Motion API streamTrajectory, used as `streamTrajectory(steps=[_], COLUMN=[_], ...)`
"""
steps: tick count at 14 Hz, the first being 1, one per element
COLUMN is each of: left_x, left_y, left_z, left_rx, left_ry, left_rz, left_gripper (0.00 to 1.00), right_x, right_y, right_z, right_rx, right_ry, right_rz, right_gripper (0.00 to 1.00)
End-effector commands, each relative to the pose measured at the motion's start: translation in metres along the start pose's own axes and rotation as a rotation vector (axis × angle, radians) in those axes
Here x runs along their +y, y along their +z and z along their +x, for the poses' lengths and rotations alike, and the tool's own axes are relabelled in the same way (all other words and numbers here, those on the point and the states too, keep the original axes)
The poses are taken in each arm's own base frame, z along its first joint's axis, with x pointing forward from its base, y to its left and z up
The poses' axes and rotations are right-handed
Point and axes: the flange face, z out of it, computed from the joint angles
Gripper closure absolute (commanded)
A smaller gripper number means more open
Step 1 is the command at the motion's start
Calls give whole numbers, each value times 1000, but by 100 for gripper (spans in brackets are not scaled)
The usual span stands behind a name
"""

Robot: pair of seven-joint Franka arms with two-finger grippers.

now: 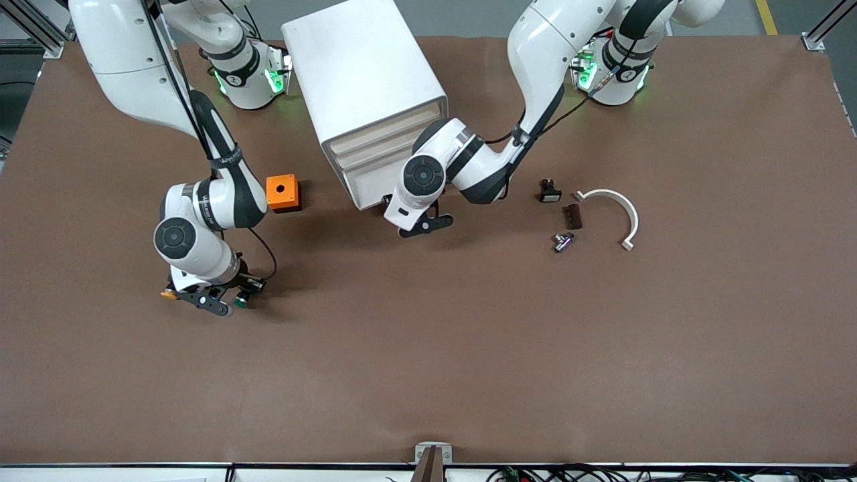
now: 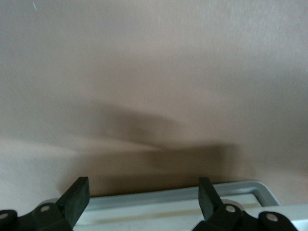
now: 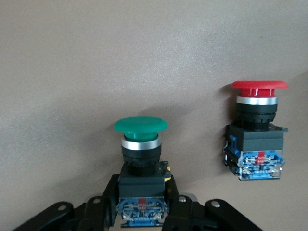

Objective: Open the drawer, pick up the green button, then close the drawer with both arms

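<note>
Brown tabletop point(image 1: 428, 361), two white arms based along the top of the front view. White cabinet point(image 1: 365, 94) stands between the bases, its stacked drawers facing the front camera. Left hand point(image 1: 423, 224) sits low just in front of the cabinet's lower corner, at the bottom drawer point(image 1: 365, 175); fingers spread, nothing between them. Right hand point(image 1: 214, 298) is down near the tabletop toward the right arm's end, nearer the front camera than the orange box point(image 1: 282, 193). Green button point(image 1: 241, 301) shows at that hand, a red-capped button point(image 1: 167, 293) just beside it. Toward the left arm's end lie a small black part point(image 1: 550, 191), a dark block point(image 1: 572, 216), a metal fitting point(image 1: 563, 242) and a white curved piece point(image 1: 630, 208).

Left wrist view: left hand point(image 2: 144, 197) with fingertips point(image 2: 77, 195) wide apart, empty, over bare brown surface; a grey-white drawer rim point(image 2: 183, 195) runs between them. Contact with the rim cannot be told.

Right wrist view: right hand point(image 3: 143, 211) clamped on the blue-black body of the green button point(image 3: 141, 144), cap pointing sideways and clear of the fingers. A red-capped button point(image 3: 256, 130) lies on its side near it on the tabletop, apart.
</note>
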Motion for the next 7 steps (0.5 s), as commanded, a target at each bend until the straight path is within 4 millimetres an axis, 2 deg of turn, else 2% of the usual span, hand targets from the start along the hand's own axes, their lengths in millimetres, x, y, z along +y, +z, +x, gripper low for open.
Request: streamTrajectory(steps=[1, 3, 5, 7], left_x=[4, 5, 10, 12], left_y=[1, 2, 6, 8], left_z=[-10, -13, -26, -31], left_rx=[-46, -51, -67, -76], left_ry=[-117, -156, -190, -201], left_rz=[-17, -16, -18, -17], left_gripper=[0, 0, 0, 0], right_x=[3, 1, -1, -2], right_y=[-3, -1, 1, 7], right_z=[5, 7, 10, 12], right_rx=[10, 12, 15, 12], right_ry=[-11, -11, -12, -13], right_rz=[4, 4, 5, 2], right_gripper=[100, 100, 100, 100])
